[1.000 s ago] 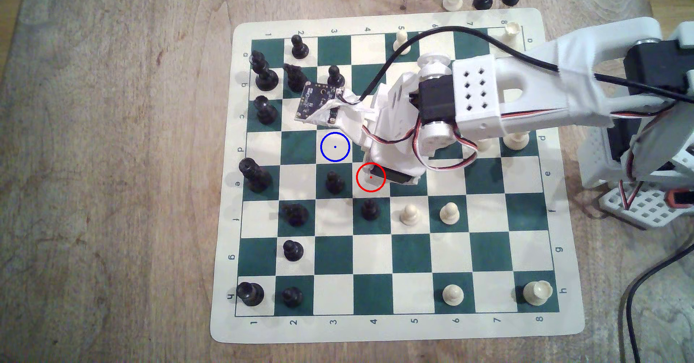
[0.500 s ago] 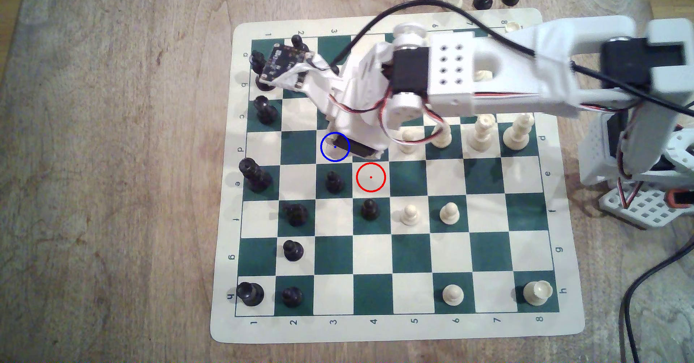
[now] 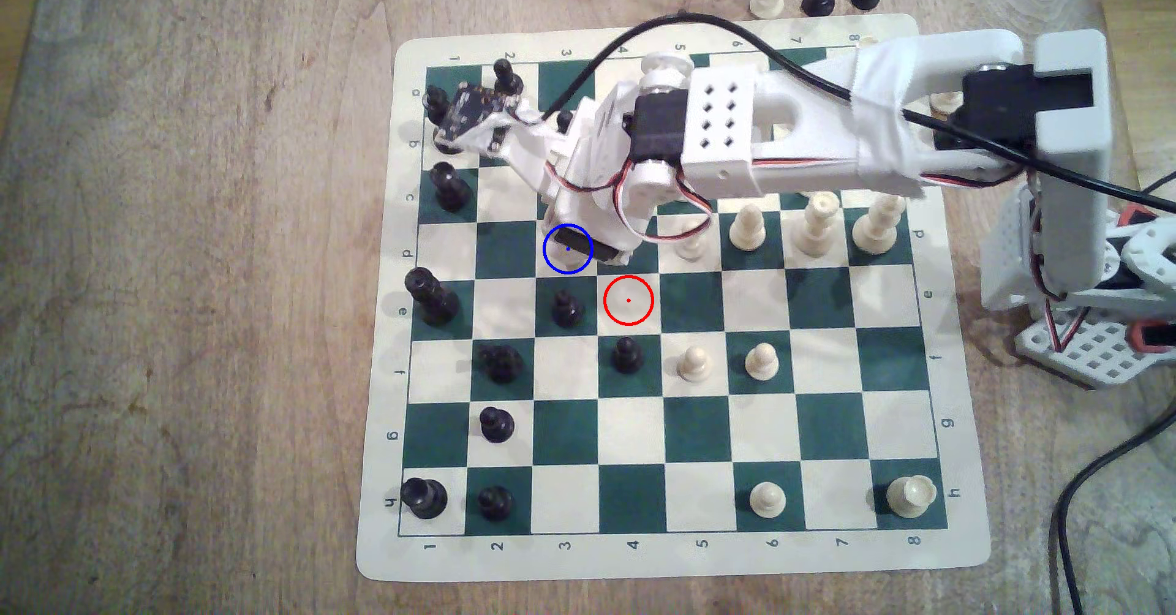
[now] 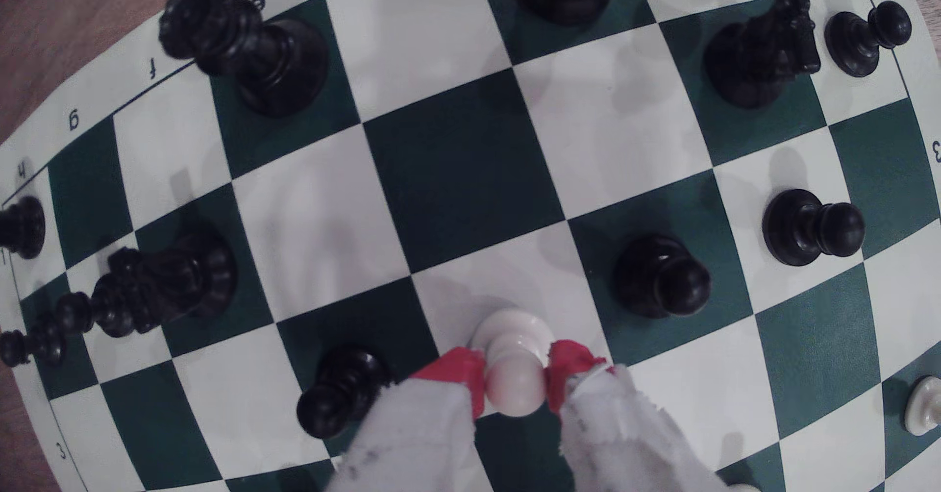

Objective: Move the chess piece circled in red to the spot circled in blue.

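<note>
Wrist view: gripper point(image 4: 514, 380) has its red-tipped jaws clamped on the round head of the cream pawn point(image 4: 513, 365), whose flared base sits on or just above a cream square, contact unclear. Just beside one jaw stands a black pawn point(image 4: 343, 390); just beyond the other jaw is a second black pawn point(image 4: 659, 278) on a green square. Exterior view: gripper point(image 3: 582, 249) sits over the blue-ringed square point(image 3: 555, 265), hiding most of it; the pawn is hidden under the jaws there. To the exterior view's right of the jaws and nearer the camera, the red-ringed square point(image 3: 629, 300) is bare. Chessboard point(image 3: 827, 430) lies on wood.
</note>
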`<act>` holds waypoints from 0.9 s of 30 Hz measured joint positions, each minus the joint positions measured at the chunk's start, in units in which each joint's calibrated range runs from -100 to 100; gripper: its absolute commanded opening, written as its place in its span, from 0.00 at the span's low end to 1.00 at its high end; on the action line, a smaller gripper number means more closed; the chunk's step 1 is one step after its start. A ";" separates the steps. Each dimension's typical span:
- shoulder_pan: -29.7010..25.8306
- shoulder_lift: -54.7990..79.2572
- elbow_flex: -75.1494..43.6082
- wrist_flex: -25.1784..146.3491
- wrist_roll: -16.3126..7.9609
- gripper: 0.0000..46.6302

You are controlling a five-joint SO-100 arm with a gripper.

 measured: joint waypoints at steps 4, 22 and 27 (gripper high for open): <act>0.37 0.75 0.00 -1.04 0.00 0.04; 0.37 2.01 0.00 -2.47 0.20 0.16; 0.37 2.26 0.00 -2.47 0.15 0.36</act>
